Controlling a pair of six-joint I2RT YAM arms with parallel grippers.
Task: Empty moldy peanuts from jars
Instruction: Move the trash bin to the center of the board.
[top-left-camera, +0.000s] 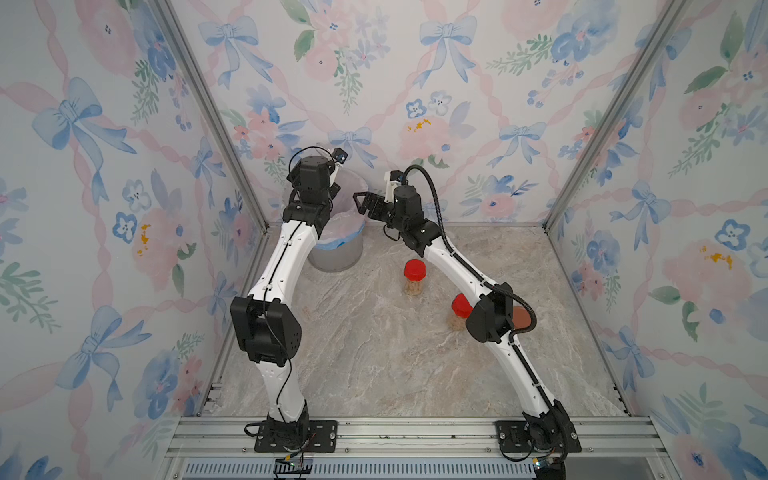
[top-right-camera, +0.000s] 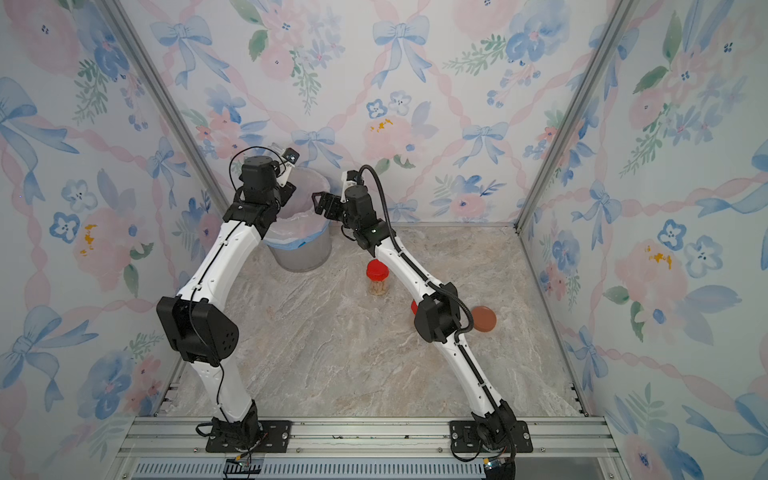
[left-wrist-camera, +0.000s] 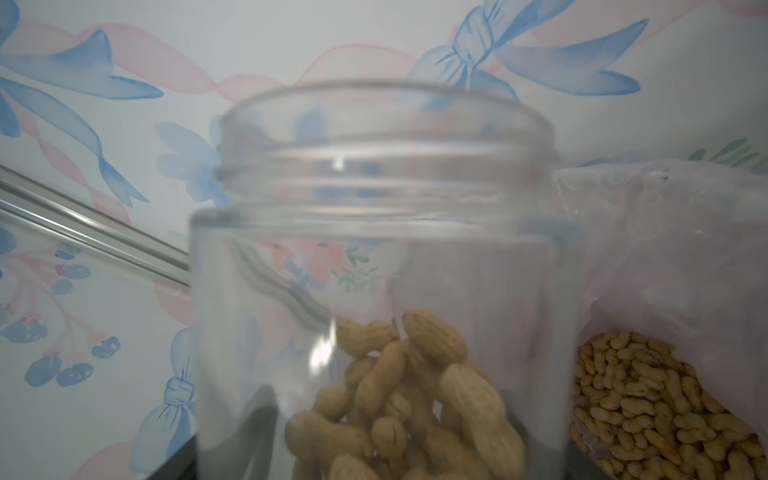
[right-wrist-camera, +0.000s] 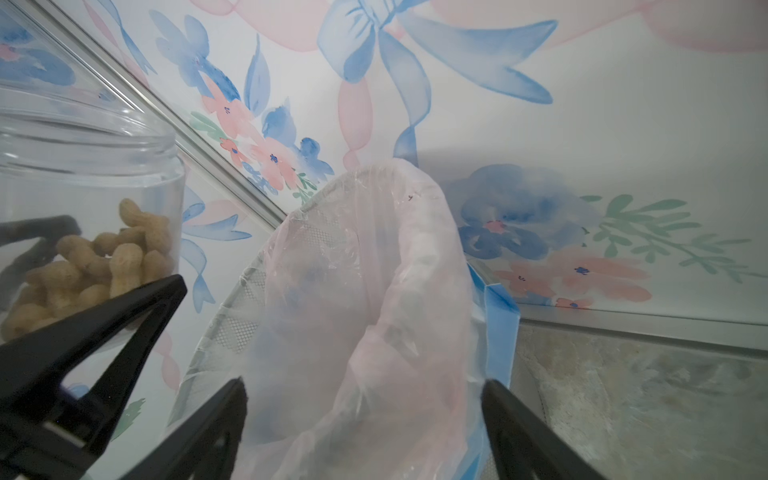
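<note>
Rail (top-left-camera: 395, 432): a metal strip at the front edge, with both arm bases bolted to it.
Table (top-left-camera: 374, 365): a marble-patterned top.
Brown lid (top-right-camera: 483, 318): lies flat on the table at the right, off its jar, just beyond the right arm's elbow.
Near red-lid jar (top-left-camera: 460, 305): stands upright and capped, half hidden behind that elbow in both top views. Tan contents show through the glass.
Far red-lid jar (top-left-camera: 414, 274): stands upright and capped mid-table beside the right forearm, with peanuts visible inside.
Right gripper (right-wrist-camera: 363, 390): its fingers are spread wide and hold nothing. It hovers just beside the bin's rim, with the liner showing between the tips.
Left gripper (right-wrist-camera: 129, 257): pinches the open jar, one finger on the near side and the other seen dark through the glass.
Open jar (left-wrist-camera: 386, 208): wide, clear glass with a threaded, uncapped mouth, held up at the bin in the back left corner.
Peanuts (left-wrist-camera: 415, 395): in their shells, they are bunched in the jar's lower part by the fingers, and the upper part is bare. A second heap (left-wrist-camera: 648, 395) lies inside the bin.
Bin (top-left-camera: 336, 253): grey and round.
Liner (right-wrist-camera: 374, 270): pinkish plastic, fixed at the bin's rim with blue tape (right-wrist-camera: 496, 311). It bears a small dark mark, too small to read.
Wall (top-left-camera: 415, 83): paper printed with bows and flowers.
</note>
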